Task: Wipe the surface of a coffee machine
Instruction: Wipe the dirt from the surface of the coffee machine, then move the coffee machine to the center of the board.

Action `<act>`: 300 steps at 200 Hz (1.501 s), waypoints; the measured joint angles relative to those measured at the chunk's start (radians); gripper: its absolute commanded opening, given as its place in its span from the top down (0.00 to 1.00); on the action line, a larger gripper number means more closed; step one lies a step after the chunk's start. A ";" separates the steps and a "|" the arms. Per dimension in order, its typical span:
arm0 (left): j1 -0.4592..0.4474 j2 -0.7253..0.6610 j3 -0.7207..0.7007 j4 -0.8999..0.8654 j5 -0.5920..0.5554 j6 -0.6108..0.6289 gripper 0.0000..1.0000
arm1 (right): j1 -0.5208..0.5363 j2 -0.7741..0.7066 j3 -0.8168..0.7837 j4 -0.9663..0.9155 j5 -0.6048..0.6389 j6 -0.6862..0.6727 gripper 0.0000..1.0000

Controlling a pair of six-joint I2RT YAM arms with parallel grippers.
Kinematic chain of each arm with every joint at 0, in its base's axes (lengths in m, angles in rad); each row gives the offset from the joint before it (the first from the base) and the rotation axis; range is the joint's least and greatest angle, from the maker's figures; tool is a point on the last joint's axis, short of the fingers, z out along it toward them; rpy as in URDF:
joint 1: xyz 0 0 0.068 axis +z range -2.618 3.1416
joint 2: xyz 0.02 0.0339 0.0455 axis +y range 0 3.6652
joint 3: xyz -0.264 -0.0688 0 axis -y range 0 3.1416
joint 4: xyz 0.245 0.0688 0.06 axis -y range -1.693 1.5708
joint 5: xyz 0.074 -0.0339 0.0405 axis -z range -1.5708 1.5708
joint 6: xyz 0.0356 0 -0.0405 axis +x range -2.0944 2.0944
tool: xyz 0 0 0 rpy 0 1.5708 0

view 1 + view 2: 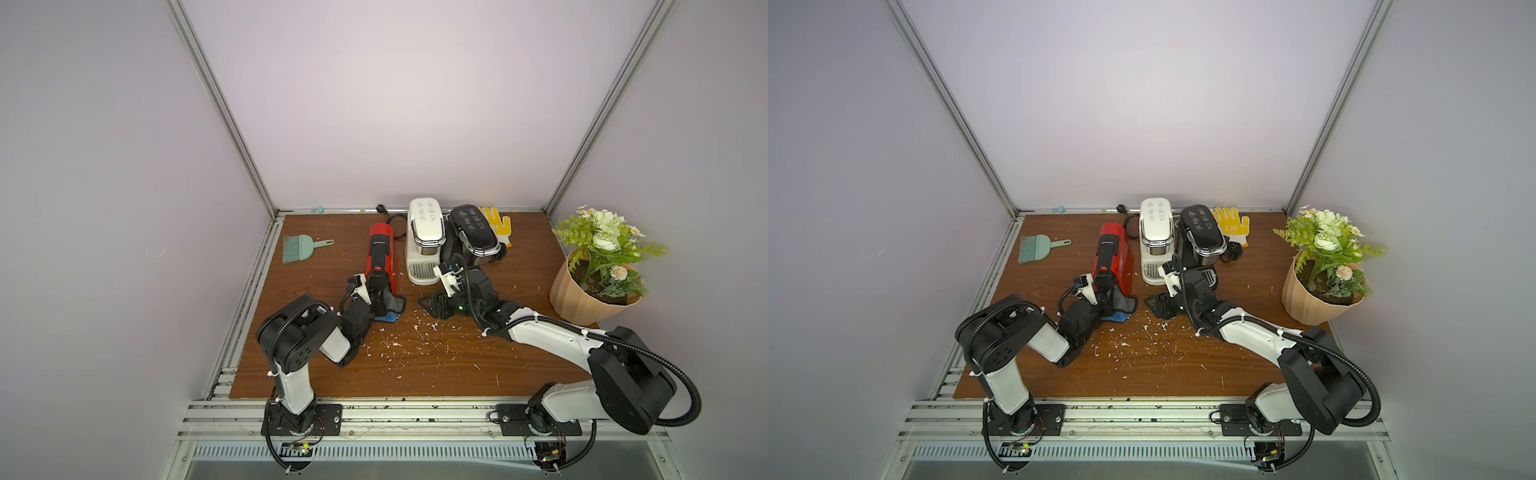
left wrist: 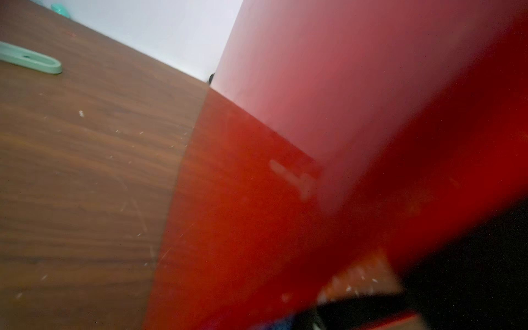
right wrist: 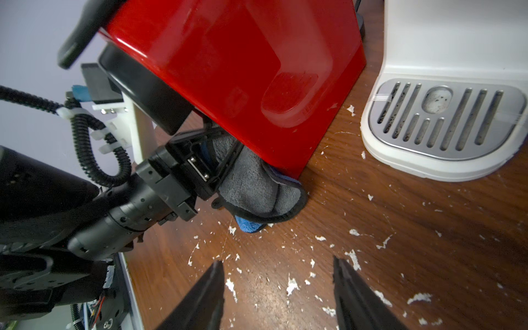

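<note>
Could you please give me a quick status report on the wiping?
Left gripper shut on grey cloth, against lower corner of red coffee machine. Right gripper open, empty, above table. White scraps litter it.

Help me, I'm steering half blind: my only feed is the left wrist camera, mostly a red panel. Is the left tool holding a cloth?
Observer: Yes; the right wrist view shows the left tool shut on a grey and blue cloth.
Operator: Does it touch the machine?
Observer: It lies against the lower front corner of the red coffee machine, trailing onto the table.
Operator: And the right tool?
Observer: The right tool is open and empty, over white crumbs.
</note>
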 measured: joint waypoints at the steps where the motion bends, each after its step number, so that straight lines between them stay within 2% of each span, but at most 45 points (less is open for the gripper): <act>1: 0.000 -0.002 -0.003 -0.004 -0.001 0.000 1.00 | 0.000 0.000 0.000 0.000 0.000 0.000 0.37; 50: 0.021 -0.079 -0.048 -0.093 0.014 0.003 1.00 | 0.000 0.037 0.000 0.033 -0.001 0.026 0.37; 84: 0.090 -0.131 -0.075 -0.133 0.055 0.003 1.00 | 0.020 0.154 0.053 0.049 0.002 0.050 0.38; 119: 0.102 -0.216 -0.089 -0.196 0.073 0.010 1.00 | 0.051 0.266 0.105 0.159 0.066 0.150 0.38; 168: 0.106 -0.341 -0.134 -0.264 0.056 0.021 1.00 | 0.125 0.439 0.127 0.362 0.275 0.359 0.40; 229: 0.116 -0.417 -0.148 -0.314 0.050 0.025 1.00 | 0.236 0.578 0.195 0.509 0.605 0.510 0.43; 271: 0.116 -0.471 -0.150 -0.369 0.074 0.044 1.00 | 0.238 0.686 0.254 0.563 0.732 0.593 0.44; 300: 0.116 -0.540 -0.151 -0.431 0.101 0.054 1.00 | 0.219 0.760 0.366 0.551 0.787 0.611 0.44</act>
